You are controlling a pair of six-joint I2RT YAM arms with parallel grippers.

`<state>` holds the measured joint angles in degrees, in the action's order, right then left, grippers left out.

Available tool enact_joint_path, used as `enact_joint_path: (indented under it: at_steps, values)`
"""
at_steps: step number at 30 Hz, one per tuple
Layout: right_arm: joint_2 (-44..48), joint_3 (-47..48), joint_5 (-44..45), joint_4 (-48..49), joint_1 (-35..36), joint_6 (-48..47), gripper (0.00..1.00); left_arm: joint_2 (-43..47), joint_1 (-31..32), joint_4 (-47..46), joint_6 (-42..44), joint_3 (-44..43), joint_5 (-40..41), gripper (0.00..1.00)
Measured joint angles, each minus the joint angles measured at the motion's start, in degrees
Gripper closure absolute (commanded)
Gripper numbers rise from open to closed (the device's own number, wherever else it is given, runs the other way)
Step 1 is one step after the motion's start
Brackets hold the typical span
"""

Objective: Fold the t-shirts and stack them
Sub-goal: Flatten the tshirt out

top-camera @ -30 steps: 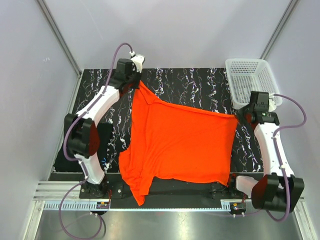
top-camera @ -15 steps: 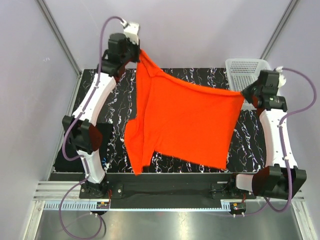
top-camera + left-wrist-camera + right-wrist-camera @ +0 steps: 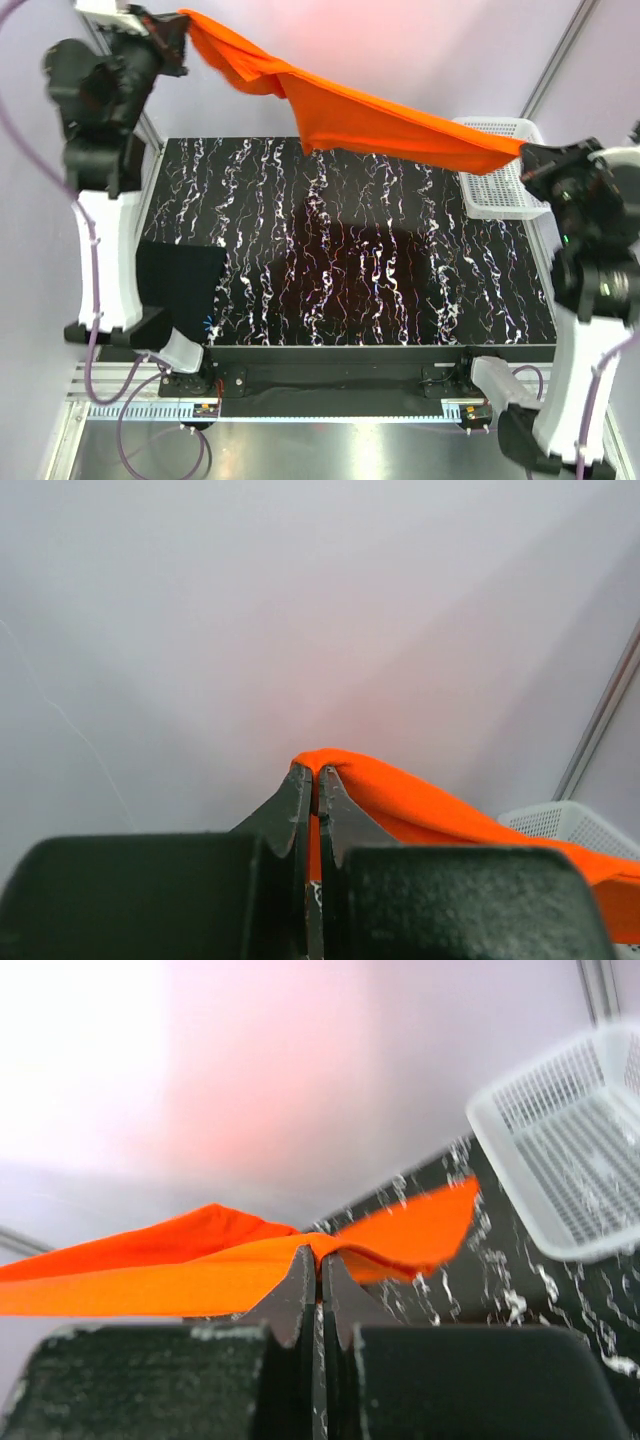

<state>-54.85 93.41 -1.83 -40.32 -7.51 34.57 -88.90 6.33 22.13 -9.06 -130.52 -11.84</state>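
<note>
Orange t-shirt (image 3: 380, 120): stretched as a sagging band high above the far half of the table (image 3: 400, 290), clear of its surface. Half a second ago it hung lower as a broad sheet; before that it lay on the table.
Left gripper (image 3: 172, 32): pinched tight on one shirt corner, above the table's far left corner, higher than before.
Right gripper (image 3: 528, 160): clamped on the opposite corner, above the table's right side, likewise raised.
Black t-shirt (image 3: 180, 285): folded rectangle, table's near left.
Basket (image 3: 500, 170): table's far right corner.
</note>
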Motion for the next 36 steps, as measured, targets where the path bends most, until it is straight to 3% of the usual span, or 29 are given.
enact_joint_path:
  at_steps: [6, 14, 18, 22, 28, 31, 36]
  values:
    - [8.7, 7.1, -0.7, -2.8, 0.0, -2.0, 1.0, 8.1, -2.4, 3.8, -0.1, -3.8, -2.8, 1.0]
    - [8.1, 13.8, -0.9, -6.7, 0.0, -2.0, 1.0, 13.4, -2.4, 5.7, 2.5, -10.4, -4.8, 1.0]
    - [7.3, 11.6, -0.6, -7.1, 0.0, -1.1, 1.0, 13.4, -2.4, 5.5, 4.5, -9.6, -4.8, 1.0]
    - [6.7, 3.2, -0.3, -7.3, 0.0, 2.4, 1.0, 11.4, -2.4, 3.9, 5.6, -2.6, -6.7, 1.0]
    - [0.8, -15.9, 2.5, -3.7, 0.0, 4.8, 1.0, 2.8, -2.4, -5.9, 4.0, 19.7, -10.8, 1.0]
    - [-5.2, -24.2, 5.2, -0.4, 0.0, 4.7, 1.0, -7.0, -2.4, -12.0, 1.2, 30.6, -12.0, 1.0]
    - [-14.8, -32.6, 8.7, 5.0, 0.0, 3.8, 1.0, -27.3, -1.6, -14.8, -3.5, 34.8, -13.6, 1.0]
